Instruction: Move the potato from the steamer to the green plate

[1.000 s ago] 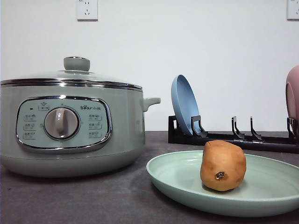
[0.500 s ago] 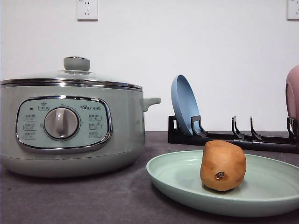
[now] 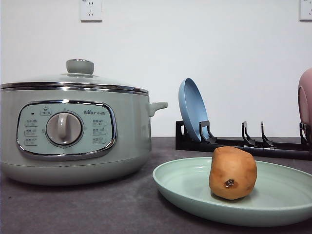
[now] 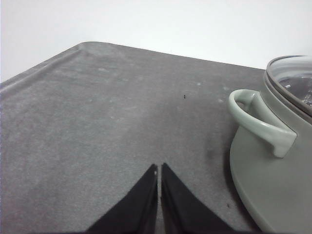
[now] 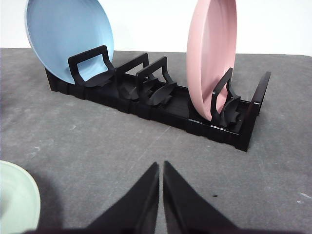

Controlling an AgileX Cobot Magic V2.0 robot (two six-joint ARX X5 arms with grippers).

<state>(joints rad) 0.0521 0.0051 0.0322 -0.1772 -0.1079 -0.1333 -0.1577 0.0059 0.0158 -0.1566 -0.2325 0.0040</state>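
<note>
On my front camera I see the potato (image 3: 233,173) standing inside the green plate (image 3: 185,187), a little to the left of the plate's middle, with its small dark eye spot turned toward the camera. The green plate lies flat on the grey desk (image 3: 97,209), in front and to the right of the steamer (image 3: 73,131). The steamer has its glass lid (image 3: 78,78) on, and its dial panel faces me. Behind the green plate there is a black dish rack (image 3: 243,144) with a blue plate (image 3: 192,109) standing on edge at its left end and a pink plate (image 3: 305,105) at the right border of the view.

On the left wrist camera, the left end effector (image 4: 159,170) has its two dark fingers pressed together and it holds nothing; it is over bare desk, with the steamer's side handle (image 4: 258,122) near it. On the right wrist camera, the right end effector (image 5: 161,168) is also closed and empty, over the desk in front of the dish rack, and the green plate's rim (image 5: 22,195) appears at the corner.
</note>
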